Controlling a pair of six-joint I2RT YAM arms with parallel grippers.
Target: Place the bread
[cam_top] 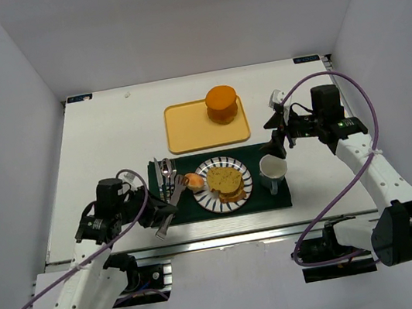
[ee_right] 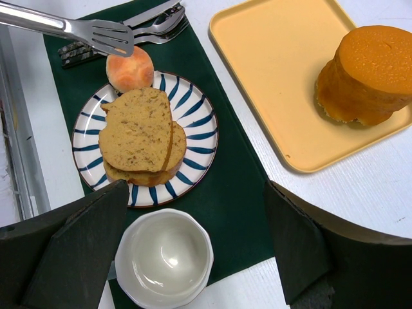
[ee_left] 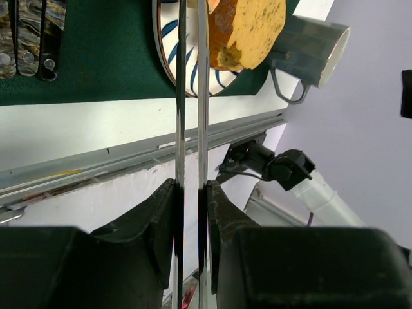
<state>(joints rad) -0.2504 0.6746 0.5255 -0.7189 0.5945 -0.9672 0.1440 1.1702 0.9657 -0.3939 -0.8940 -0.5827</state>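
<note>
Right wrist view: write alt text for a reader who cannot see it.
Two bread slices lie overlapped on a blue-striped plate on a dark green placemat. Metal tongs end beside a small round roll at the plate's rim; a white cup sits nearer, a thick orange disc on a yellow tray beyond.

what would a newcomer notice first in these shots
Two golden-tan oval bread slices lie overlapped on a blue-striped white plate at the centre of a dark green placemat. Behind it, a thick orange puck-shaped item sits on a pale yellow tray. The left arm's fingers clamp long metal tongs whose tips are by a small round bun at the plate's rim.
</note>
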